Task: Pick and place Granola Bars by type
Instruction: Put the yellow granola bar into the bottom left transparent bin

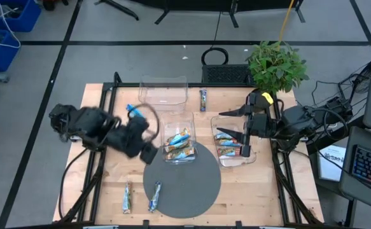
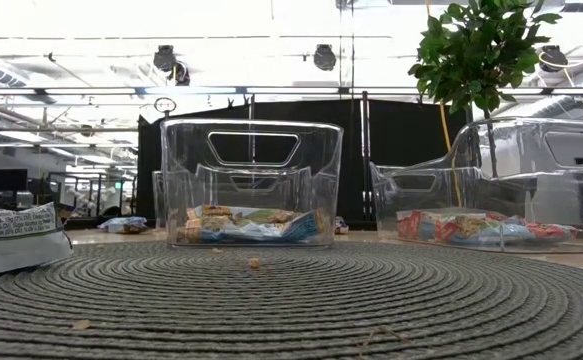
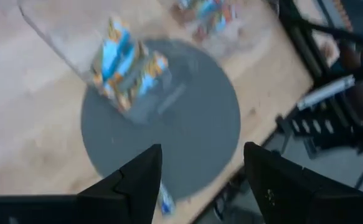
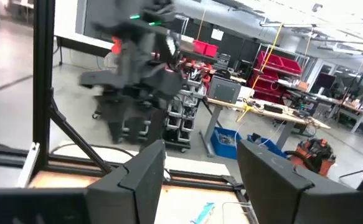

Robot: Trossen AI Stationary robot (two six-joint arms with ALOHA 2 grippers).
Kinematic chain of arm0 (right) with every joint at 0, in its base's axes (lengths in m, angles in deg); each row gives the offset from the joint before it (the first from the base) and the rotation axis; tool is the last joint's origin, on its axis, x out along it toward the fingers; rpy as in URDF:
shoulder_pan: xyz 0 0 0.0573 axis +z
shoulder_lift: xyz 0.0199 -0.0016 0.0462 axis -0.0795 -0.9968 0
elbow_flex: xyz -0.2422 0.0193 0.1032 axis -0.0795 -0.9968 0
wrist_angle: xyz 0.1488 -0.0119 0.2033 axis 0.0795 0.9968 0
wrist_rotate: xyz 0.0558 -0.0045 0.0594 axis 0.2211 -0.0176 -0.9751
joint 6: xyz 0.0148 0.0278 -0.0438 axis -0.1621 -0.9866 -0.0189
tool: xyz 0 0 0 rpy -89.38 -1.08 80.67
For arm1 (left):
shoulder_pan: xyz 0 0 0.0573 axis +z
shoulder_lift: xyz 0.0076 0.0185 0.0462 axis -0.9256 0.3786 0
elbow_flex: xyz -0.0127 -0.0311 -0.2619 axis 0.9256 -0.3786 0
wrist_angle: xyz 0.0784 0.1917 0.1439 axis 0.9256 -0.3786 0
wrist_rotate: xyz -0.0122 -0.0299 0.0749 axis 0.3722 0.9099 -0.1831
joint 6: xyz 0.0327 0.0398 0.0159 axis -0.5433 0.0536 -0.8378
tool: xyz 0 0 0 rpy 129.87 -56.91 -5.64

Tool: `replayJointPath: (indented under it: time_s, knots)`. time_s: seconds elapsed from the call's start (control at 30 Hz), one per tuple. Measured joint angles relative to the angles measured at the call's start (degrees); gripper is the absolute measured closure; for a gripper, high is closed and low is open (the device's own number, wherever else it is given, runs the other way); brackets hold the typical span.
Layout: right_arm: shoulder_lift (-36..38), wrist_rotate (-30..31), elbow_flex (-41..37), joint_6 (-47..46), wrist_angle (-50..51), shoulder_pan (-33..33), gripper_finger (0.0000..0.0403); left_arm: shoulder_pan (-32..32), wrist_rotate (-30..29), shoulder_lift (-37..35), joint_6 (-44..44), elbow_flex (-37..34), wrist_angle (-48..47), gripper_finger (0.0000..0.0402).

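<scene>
Left gripper [image 1: 148, 151]: positioned over the wooden table [image 1: 96, 184], just beside the left wall of the middle bin [image 1: 179, 146] and at the edge of the round grey mat [image 1: 182, 181]. Fingers [image 3: 137, 180] spread wide, nothing between them. Blurred in both the high and the left wrist view.

Right gripper [image 1: 245, 137]: held above the right bin [image 1: 235, 141], well up near the table's right side. Fingers [image 4: 145, 174] wide apart, empty, pointing level across the table toward the left arm [image 4: 137, 56].

Granola Bars, by location:
- Middle bin: a small heap of tan bars with light-blue markings [image 1: 178, 144], also visible through the clear wall at table height [image 2: 251, 224].
- Right bin: bars with red markings [image 1: 228, 145], lying flat on the bin floor [image 2: 481, 228].
- Near the front left of the table: one tan bar [image 1: 127, 197] on bare wood, apart from the mat.
- On the mat's left edge: one bar with blue on its wrapper [image 1: 154, 196].
- Behind the bins: one dark bar [image 1: 203, 100] on the wood, between the rear bin [image 1: 163, 94] and the potted plant [image 1: 275, 63].

Rear bin: apparently holding no bars, though glare on the clear plastic limited certainty.
</scene>
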Motion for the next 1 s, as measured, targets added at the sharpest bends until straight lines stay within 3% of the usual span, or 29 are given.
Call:
replayJointPath:
  time_s: [0.23,0.73,1.0]
  knots:
    - [0.0,-0.07,0.0,-2.36,-0.05,0.26,0.0211,-9.45,0.76,0.03,13.55,-7.52,-0.01,0.0189]
    - [0.0,-0.07,0.0,-2.38,0.04,0.48,0.0211,-16.2,19.2,0.06,37.47,-29.95,3.46,0.0188]
    - [0.0,0.17,0.0,1.5,0.12,0.48,0.0211,-17.52,16.91,0.06,45.66,-36.84,13.13,0.0188]
